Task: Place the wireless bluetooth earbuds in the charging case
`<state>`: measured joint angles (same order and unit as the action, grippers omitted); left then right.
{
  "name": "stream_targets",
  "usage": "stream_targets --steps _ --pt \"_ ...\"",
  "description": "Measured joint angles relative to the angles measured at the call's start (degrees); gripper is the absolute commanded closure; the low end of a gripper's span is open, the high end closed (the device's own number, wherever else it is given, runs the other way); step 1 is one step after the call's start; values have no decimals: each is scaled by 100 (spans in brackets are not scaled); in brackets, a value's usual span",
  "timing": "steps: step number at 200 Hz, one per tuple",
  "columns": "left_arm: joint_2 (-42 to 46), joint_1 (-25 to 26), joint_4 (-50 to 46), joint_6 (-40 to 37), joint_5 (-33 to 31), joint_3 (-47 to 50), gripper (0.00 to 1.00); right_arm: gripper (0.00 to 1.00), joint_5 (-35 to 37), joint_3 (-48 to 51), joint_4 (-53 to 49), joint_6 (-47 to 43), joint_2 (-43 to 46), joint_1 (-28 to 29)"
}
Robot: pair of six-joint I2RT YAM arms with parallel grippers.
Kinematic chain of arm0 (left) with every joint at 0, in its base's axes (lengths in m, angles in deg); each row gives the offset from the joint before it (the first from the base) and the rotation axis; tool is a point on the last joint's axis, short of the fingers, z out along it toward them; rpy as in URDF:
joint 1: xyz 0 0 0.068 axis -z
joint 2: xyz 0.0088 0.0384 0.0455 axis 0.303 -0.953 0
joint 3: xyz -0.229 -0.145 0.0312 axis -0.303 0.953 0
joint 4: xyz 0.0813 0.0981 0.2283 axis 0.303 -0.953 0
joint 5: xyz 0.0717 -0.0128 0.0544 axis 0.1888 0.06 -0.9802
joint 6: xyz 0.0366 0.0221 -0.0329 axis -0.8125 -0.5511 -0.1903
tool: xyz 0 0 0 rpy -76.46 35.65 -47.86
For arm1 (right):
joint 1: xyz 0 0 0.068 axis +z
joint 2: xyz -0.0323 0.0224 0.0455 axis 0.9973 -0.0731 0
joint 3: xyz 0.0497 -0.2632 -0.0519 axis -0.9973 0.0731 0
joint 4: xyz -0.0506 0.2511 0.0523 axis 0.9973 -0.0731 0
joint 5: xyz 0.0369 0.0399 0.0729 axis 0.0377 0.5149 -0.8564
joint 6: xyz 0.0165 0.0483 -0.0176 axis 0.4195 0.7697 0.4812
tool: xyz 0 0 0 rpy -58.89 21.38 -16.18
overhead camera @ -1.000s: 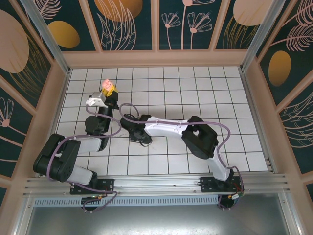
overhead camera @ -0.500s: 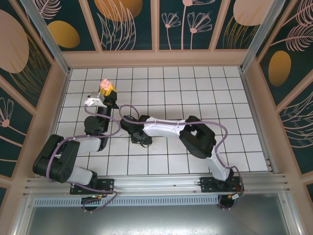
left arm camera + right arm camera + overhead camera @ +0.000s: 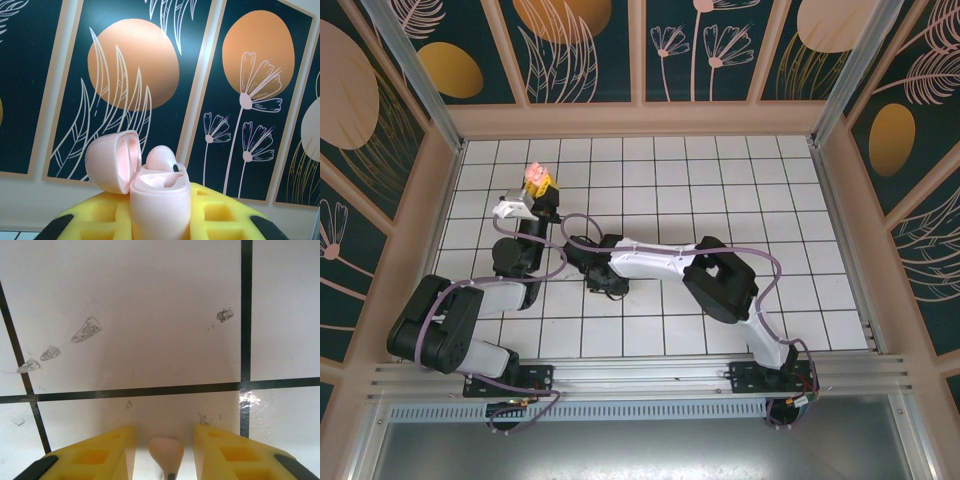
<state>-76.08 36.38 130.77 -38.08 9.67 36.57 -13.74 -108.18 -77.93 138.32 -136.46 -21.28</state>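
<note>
Earbud [image 3: 166,454] looked light, slick, best pinched at its head; right gripper [image 3: 164,433] straddled it unclosed, left gripper [image 3: 159,221] clenched case [image 3: 160,202].

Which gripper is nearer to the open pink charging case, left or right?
Left. The left gripper holds the pink charging case. The right gripper is apart from it, low over the tiles, with a pink earbud between its open fingers.
</note>
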Motion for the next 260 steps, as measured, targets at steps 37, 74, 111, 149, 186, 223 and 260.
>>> stream_targets --steps 37,74,111,149,186,223,260 --pt "0 -7 0 0 2 0 100 68 22 -59 -85 0 -39 11" --pt "0 -11 0 2 2 0 100 74 52 -90 -133 -2 -55 24" --pt "0 -11 0 2 4 0 100 77 61 -92 -153 0 -57 24" --pt "0 -11 0 4 26 0 100 80 107 -79 -144 2 -48 35" --pt "0 -11 0 39 111 -2 100 81 214 205 76 2 129 50" --pt "0 -11 0 114 243 -59 100 81 398 911 269 4 625 -35" --pt "0 -11 2 181 411 -125 100 81 605 1598 463 -17 1294 -343"
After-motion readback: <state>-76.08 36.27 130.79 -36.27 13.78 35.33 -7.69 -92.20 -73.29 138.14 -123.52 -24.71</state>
